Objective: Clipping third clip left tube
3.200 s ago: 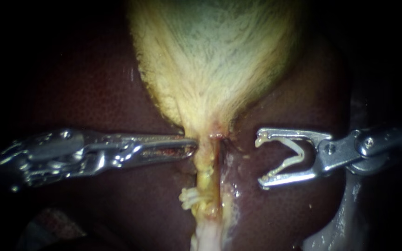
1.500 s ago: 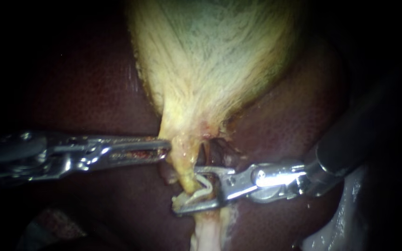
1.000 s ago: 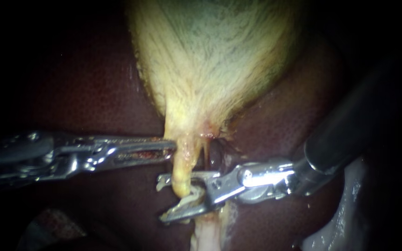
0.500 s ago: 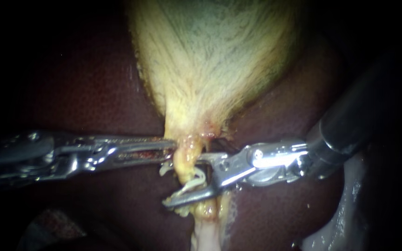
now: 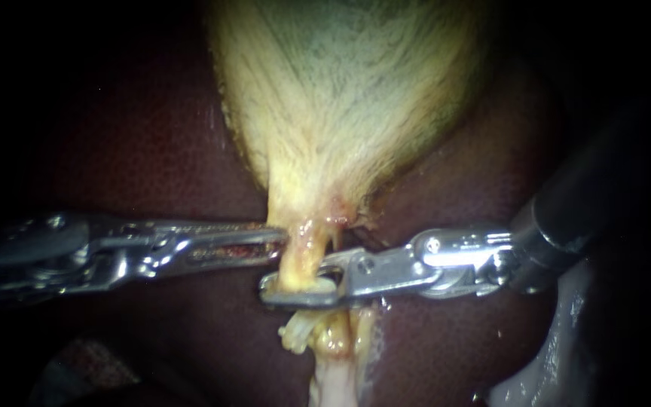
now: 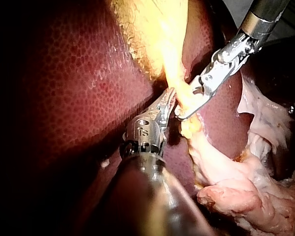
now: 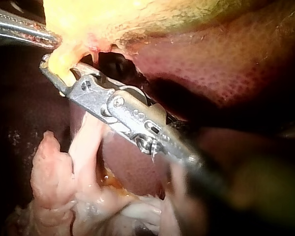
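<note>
While left instrument [image 5: 282,243] pinches the left tube [image 5: 300,260] at its edge, right instrument [image 5: 269,289] clamps across it.
Right jaws closed around tube just below gallbladder [image 5: 348,98] neck, over liver [image 5: 152,151]; left jaws together on tube's side; white clip [image 5: 295,337] just under right jaws.
</note>
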Tool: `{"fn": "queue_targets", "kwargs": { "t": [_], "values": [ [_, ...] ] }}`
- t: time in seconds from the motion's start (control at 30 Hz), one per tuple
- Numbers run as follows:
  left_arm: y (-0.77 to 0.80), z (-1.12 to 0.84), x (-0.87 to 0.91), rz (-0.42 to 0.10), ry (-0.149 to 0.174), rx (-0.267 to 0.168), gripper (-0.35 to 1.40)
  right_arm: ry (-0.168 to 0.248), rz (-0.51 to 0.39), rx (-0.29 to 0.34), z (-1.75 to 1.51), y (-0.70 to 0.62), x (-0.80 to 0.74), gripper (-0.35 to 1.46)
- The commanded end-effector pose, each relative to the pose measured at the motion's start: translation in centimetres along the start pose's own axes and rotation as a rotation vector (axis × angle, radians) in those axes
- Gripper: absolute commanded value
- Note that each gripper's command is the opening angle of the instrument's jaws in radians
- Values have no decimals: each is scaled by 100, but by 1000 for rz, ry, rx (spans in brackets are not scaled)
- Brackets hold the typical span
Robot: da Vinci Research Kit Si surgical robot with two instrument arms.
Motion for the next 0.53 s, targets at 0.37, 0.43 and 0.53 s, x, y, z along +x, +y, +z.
{"fn": "queue_targets", "kwargs": {
  "t": [0.37, 0.43, 0.53],
  "values": [
    [1, 0, 1, 1, 0, 1, -35, -2, 1, 1, 3, -1, -6, -35],
    [1, 0, 1, 1, 0, 1, -35, -2, 1, 0, 3, -1, -6, -35],
    [2, 1, 1, 1, 0, 1, -35, -2, 12, 0, 3, -1, -7, -34]
  ]
}}
